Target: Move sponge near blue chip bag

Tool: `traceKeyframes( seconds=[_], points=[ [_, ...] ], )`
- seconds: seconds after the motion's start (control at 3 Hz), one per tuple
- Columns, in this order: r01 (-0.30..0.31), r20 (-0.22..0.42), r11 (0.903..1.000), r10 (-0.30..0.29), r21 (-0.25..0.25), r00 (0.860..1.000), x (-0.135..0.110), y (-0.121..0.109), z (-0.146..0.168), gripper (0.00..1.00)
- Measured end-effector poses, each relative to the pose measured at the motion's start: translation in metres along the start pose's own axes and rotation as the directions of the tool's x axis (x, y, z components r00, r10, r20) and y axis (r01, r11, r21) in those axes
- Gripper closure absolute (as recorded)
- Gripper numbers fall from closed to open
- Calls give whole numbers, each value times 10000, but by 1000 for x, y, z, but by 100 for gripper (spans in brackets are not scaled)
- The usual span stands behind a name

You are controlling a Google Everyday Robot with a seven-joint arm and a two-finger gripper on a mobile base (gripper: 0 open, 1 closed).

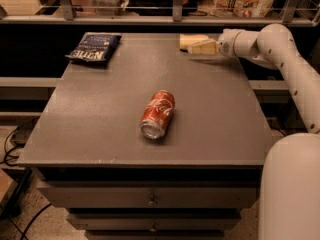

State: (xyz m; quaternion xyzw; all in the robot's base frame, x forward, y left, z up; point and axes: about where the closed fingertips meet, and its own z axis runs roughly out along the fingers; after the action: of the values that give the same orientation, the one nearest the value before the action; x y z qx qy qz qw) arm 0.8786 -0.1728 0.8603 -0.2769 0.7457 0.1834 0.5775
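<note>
- The grey table filled most of the camera view, with a drawer front visible below its near edge.
- The robot's white base stood at the near right corner of the table, and the arm reached along the right side toward the far edge.
- The blue chip bag lay flat at the far left corner of the table top, with its white lettering facing up.
- A red soda can lay on its side near the middle of the table, one end toward the near edge.
- The sponge was at the far edge, right of centre and well apart from the blue chip bag.
- The gripper was at the sponge, pointing left. Whether it was clamped on the sponge or apart cannot be told.
</note>
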Motion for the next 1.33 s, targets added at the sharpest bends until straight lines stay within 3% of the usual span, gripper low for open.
traceKeyframes(
  seconds=[0.67, 1.0, 1.33],
  points=[
    [-199, -740, 9988, 165, -449, 9971, 26, 7, 23, 45],
    [-192, -752, 9987, 156, -465, 9970, 25, 8, 23, 69],
    [-191, -751, 9987, 155, -465, 9971, 22, 8, 22, 98]
  ],
)
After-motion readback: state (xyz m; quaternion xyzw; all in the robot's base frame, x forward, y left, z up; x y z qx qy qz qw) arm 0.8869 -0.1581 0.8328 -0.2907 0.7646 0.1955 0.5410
